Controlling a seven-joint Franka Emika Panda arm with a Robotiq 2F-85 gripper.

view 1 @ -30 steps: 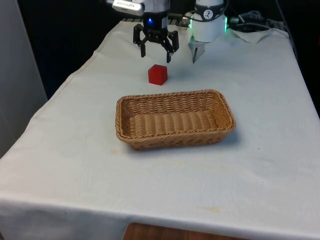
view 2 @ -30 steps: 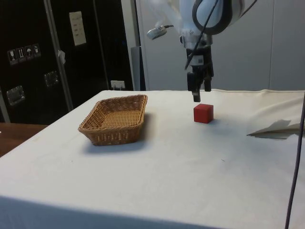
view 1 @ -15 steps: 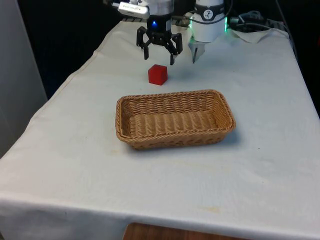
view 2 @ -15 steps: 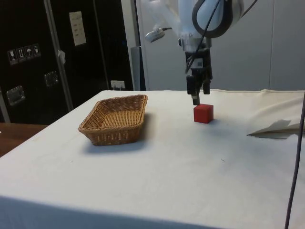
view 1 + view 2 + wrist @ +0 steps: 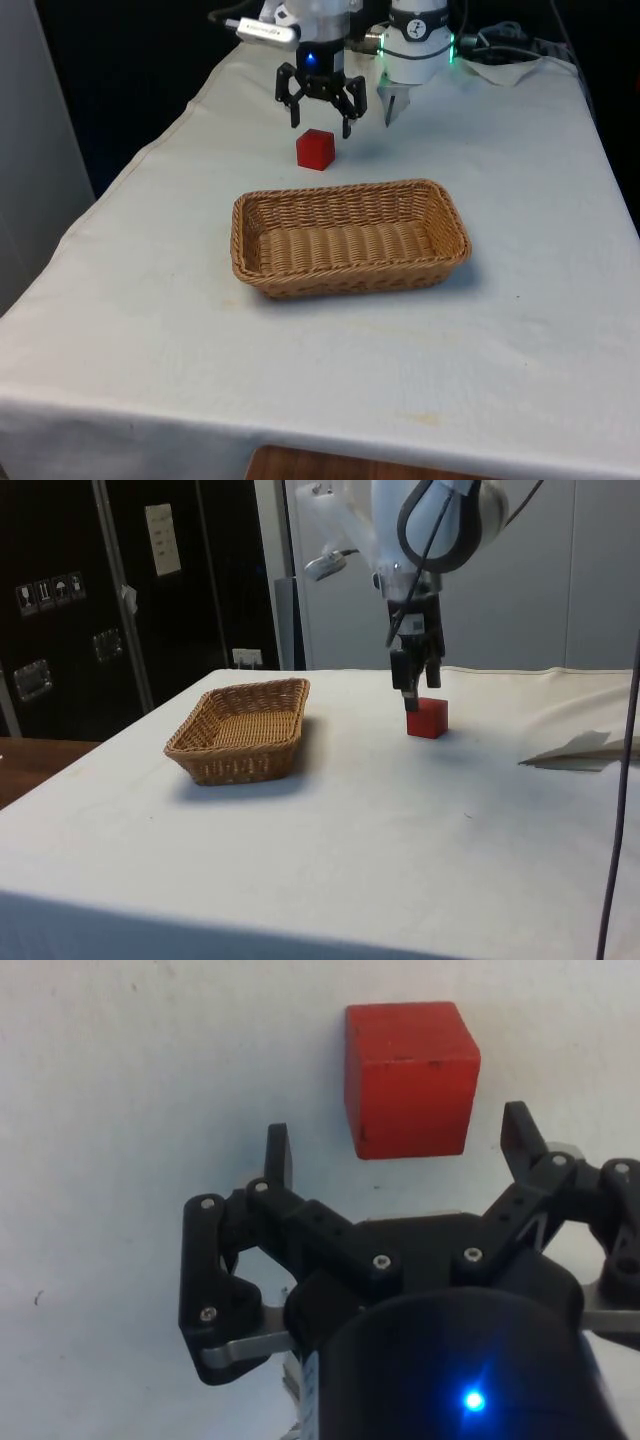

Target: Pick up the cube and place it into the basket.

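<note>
A red cube sits on the white cloth, on the robot's side of a woven wicker basket. My black gripper hangs open just above the cube, slightly towards the robot from it. Nothing is between the fingertips, and the cube lies just ahead of them in the wrist view. The basket is empty.
Crumpled white paper lies near the robot's base, towards the front view's right. The table's edges fall away on both sides. Open cloth surrounds the basket.
The gripper has shifted towards the front view's right and come lower, closing in over the cube. Cube and basket have stayed put.
</note>
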